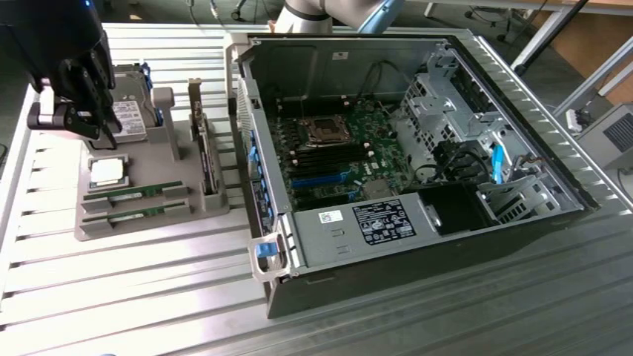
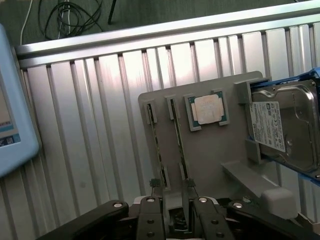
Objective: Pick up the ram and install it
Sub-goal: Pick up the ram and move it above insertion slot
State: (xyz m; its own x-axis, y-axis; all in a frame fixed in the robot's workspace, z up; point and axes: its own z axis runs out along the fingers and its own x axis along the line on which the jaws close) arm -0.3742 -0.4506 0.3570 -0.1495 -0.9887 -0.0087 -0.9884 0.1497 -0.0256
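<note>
Two rams lie side by side in slots of a grey holder (image 1: 148, 230) on the slatted table, at the exterior view's left. They are thin green sticks: one ram (image 1: 133, 194) and its twin (image 1: 133, 216). In the wrist view they appear edge-on, one ram (image 2: 156, 145) beside the other ram (image 2: 178, 147), which runs toward the gap between my fingers. My black gripper (image 1: 91, 122) hangs above the holder near the hard drive, well above the sticks. The gripper (image 2: 175, 222) is open and holds nothing.
The holder also carries a square silver processor (image 1: 107, 172), a hard drive (image 1: 129, 111) and an upright dark card (image 1: 203, 148). The open computer case (image 1: 554, 178) with its motherboard (image 1: 327, 152) lies at the exterior view's right. A light-blue device (image 2: 12, 110) sits on the table.
</note>
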